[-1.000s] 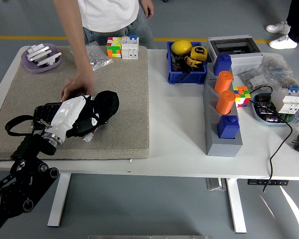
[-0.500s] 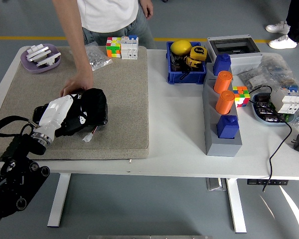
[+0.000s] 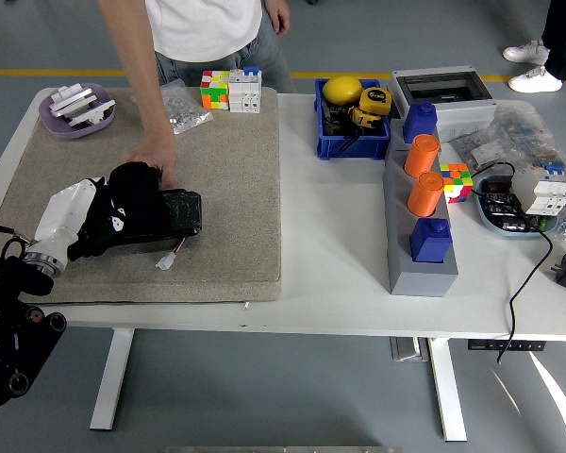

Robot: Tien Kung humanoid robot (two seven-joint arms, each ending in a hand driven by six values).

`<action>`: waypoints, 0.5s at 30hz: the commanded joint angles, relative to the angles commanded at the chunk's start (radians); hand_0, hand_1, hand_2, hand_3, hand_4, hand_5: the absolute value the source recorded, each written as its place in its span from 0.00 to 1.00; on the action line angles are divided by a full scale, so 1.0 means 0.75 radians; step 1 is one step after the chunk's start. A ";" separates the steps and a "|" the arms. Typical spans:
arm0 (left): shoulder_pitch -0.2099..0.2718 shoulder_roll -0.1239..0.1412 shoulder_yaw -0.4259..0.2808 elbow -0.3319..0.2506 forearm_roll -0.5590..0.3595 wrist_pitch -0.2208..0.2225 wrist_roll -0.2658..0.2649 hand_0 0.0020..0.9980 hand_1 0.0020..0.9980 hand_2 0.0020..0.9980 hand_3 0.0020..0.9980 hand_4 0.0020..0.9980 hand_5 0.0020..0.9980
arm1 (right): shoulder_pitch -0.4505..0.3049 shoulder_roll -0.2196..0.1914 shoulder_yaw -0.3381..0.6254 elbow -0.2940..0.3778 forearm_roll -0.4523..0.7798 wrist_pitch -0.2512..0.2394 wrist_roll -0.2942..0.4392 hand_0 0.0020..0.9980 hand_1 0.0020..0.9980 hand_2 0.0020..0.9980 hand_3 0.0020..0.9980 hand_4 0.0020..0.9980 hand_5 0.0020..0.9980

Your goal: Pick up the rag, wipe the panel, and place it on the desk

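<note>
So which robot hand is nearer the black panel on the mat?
Left. The left hand lies over the panel, covering its left end with the black rag. The right hand is out of view.

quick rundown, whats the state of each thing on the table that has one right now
left hand: shut on the rag, resting on the panel
rag: bunched, black, under the fingers
panel: flat on the mat, steadied by the person's hand
grey box: lid open
blue bin: upright, filled
</note>
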 joint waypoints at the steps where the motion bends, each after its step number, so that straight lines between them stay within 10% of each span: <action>1: 0.002 0.003 -0.015 0.004 -0.002 0.000 -0.001 0.26 0.20 0.55 0.39 0.00 0.00 | 0.000 0.000 0.000 0.000 0.000 0.001 0.000 0.77 0.63 0.68 0.61 1.00 0.56; 15: 0.032 0.020 -0.172 0.038 0.044 -0.002 0.004 0.26 0.20 0.55 0.40 0.00 0.00 | -0.002 0.000 0.005 0.000 -0.009 0.002 0.000 0.77 0.63 0.68 0.61 1.00 0.57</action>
